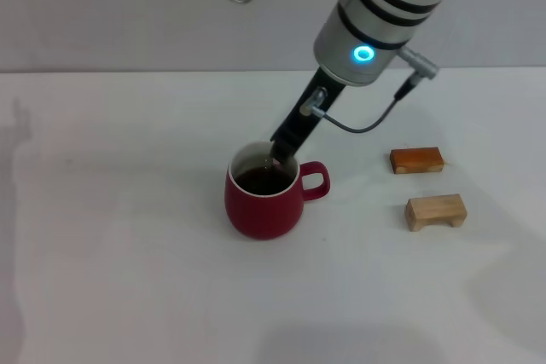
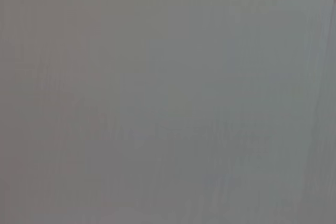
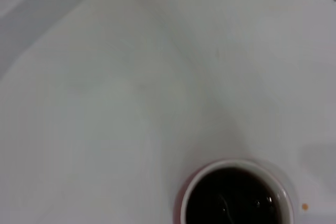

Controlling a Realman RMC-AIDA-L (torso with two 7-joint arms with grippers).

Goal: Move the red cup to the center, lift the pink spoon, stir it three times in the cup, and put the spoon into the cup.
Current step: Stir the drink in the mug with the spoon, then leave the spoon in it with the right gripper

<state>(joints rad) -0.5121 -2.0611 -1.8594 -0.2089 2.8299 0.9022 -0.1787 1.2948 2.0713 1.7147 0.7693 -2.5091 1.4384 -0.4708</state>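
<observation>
The red cup (image 1: 263, 206) stands near the middle of the white table, its handle toward the right, with dark liquid inside. My right gripper (image 1: 284, 149) reaches down at a slant to the cup's far rim. It looks shut on the pink spoon (image 1: 275, 160), of which only a small pale bit shows below the fingertips, dipping into the cup. In the right wrist view the cup's white rim (image 3: 210, 169) and the dark liquid lie close below. The left gripper is out of sight, and its wrist view shows only a blank grey surface.
Two small wooden blocks lie to the right of the cup: a darker orange-brown one (image 1: 417, 160) and a pale one (image 1: 436, 211) nearer the front. A grey cable (image 1: 363, 125) loops off the right wrist above the table.
</observation>
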